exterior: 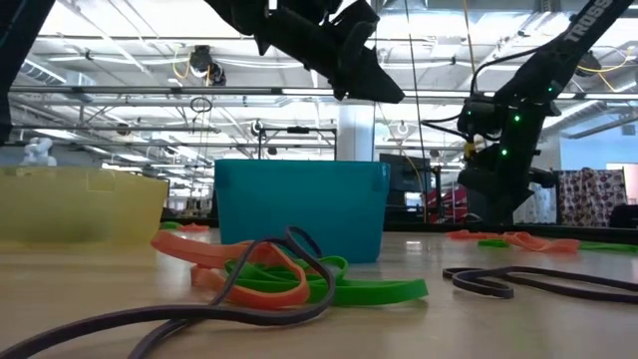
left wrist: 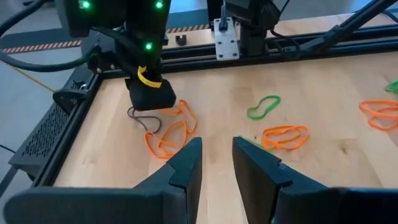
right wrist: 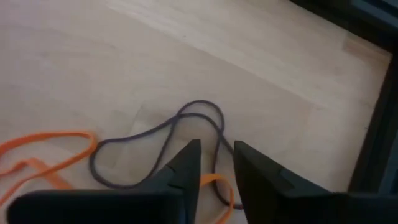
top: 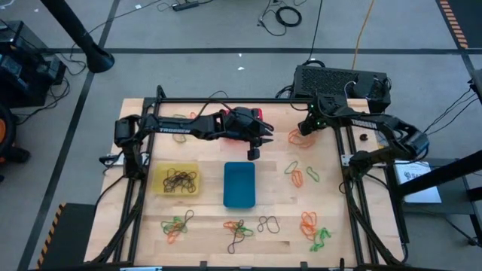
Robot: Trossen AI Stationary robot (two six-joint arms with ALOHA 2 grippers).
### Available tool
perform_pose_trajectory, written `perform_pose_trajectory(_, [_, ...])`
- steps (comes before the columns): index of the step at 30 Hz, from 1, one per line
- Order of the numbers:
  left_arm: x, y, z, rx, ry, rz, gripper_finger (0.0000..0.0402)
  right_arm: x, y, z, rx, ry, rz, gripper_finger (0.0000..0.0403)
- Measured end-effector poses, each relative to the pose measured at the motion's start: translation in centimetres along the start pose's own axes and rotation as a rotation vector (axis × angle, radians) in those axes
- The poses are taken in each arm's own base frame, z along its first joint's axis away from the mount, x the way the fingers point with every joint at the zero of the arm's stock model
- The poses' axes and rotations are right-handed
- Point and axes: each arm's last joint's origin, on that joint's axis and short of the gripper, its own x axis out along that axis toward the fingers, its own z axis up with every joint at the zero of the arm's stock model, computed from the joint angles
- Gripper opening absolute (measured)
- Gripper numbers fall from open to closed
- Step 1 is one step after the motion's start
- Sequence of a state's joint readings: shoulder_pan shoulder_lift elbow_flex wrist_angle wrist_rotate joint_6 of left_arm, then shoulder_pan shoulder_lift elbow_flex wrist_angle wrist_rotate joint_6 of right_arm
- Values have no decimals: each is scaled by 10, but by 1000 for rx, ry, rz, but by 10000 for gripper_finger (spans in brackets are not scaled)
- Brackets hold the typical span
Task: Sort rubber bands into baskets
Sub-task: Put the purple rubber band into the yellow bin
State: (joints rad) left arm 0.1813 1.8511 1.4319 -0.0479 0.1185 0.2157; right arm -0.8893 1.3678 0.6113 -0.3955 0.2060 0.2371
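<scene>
Yellow basket (top: 160, 175), blue basket (top: 239, 185), orange, green and dark rubber bands (top: 303, 175).

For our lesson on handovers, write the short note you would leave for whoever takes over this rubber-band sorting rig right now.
Left gripper: raised above the table just behind the blue basket, fingers slightly apart, holding nothing.
Right gripper: low at the far right of the table, fingers slightly apart over a dark band lying among orange bands; nothing gripped.
Done: the yellow basket holds a pile of dark bands.
The blue basket looks empty. A red basket is mostly hidden behind the left arm.
Left: orange, green and dark bands lie scattered along the near edge and the right side.
</scene>
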Motion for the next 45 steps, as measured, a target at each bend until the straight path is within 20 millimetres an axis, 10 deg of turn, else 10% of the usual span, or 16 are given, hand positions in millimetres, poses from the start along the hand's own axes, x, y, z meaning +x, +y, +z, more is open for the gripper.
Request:
perform_pose_trajectory(33, [1,-23,-8,9,119,-79,97,21,23,-9,-113,39,-111,6])
perform_pose_trajectory(45, [3,-16,-11,16,78,-50,97,-43,13,7,-85,-283,-37,0])
